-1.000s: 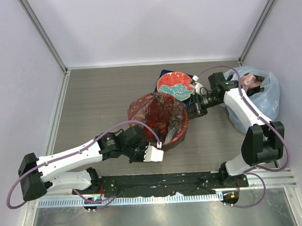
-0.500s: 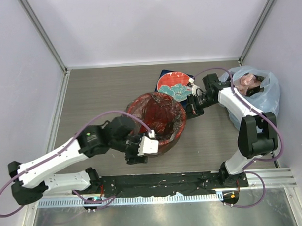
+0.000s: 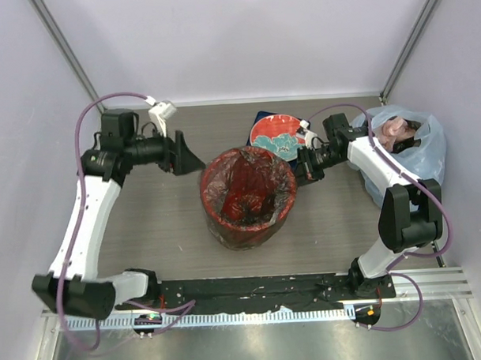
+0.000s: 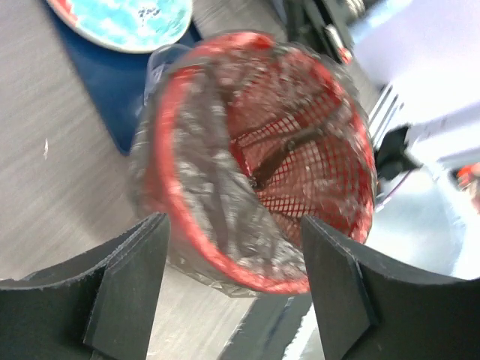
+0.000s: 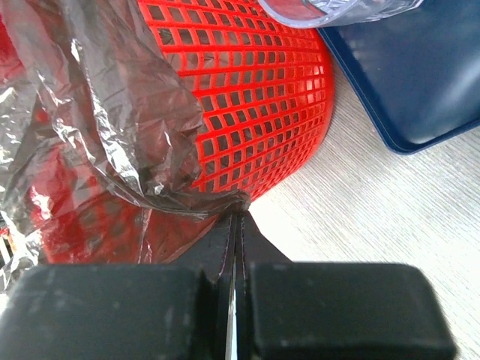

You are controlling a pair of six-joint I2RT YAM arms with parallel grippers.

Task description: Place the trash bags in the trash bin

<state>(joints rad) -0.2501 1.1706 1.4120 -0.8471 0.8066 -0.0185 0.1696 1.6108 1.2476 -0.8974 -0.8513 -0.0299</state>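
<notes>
On the grey wood-grain tabletop (image 3: 147, 223) stands the round red plastic mesh wastebasket (image 3: 205, 199), upright. The thin, crinkly, dark translucent plastic bag (image 3: 252, 183) lines it, glossy and creased, its edge folded out over the rim. The right gripper (image 5: 236, 219) has its jaws clamped on a gathered fold of bag beside the basket's wall. A hard pull could tip the light basket or tear the film. The left gripper (image 3: 191, 156) hangs well apart, jaws spread.
</notes>
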